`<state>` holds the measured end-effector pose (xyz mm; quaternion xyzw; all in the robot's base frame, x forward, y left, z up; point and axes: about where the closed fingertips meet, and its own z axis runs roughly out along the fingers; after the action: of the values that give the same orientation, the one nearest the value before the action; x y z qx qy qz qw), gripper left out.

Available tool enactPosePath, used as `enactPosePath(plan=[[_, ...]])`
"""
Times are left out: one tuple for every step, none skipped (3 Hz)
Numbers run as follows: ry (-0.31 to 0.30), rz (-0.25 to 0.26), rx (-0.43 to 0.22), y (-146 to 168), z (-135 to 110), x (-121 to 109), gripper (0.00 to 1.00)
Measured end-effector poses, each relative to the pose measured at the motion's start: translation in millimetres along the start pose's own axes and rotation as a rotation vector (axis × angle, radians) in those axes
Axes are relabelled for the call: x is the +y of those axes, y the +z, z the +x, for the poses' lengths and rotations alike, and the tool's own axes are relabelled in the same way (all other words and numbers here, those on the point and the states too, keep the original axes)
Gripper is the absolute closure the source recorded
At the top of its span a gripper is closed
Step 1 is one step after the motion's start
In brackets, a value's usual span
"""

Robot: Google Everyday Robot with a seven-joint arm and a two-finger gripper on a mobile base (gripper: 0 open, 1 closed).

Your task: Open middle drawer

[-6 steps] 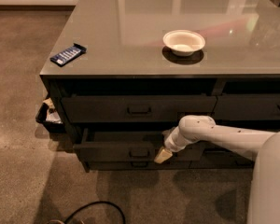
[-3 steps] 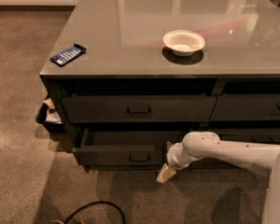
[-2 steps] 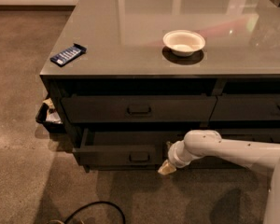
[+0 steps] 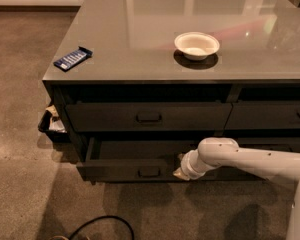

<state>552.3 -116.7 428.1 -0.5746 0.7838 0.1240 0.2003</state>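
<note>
The middle drawer (image 4: 125, 170) is a wide dark grey drawer with a small rectangular handle (image 4: 149, 172). It stands pulled out a little from the cabinet, and its long dark tray (image 4: 140, 149) shows behind the front. My white arm (image 4: 250, 161) reaches in from the right. The gripper (image 4: 179, 173) is at the right end of the drawer front, right of the handle. It grips the front.
The top drawer (image 4: 149, 117) above is closed. More drawers (image 4: 270, 115) are to the right. A white bowl (image 4: 196, 45) and a blue packet (image 4: 72, 58) lie on the countertop. A black bin (image 4: 51, 124) stands left of the cabinet. A black cable (image 4: 102, 224) lies on the floor.
The gripper dropped below the drawer front, then rose back to its right end. The drawer has come further out than before.
</note>
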Motion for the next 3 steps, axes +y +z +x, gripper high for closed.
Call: enactPosePath(plan=[[0.000, 0.000, 0.000, -5.4, -2.1, -0.5, 0.75], [0.000, 0.000, 0.000, -12.7, -4.3, -1.9, 0.76], [0.000, 0.000, 0.000, -14.4, -5.0, -1.9, 0.75]])
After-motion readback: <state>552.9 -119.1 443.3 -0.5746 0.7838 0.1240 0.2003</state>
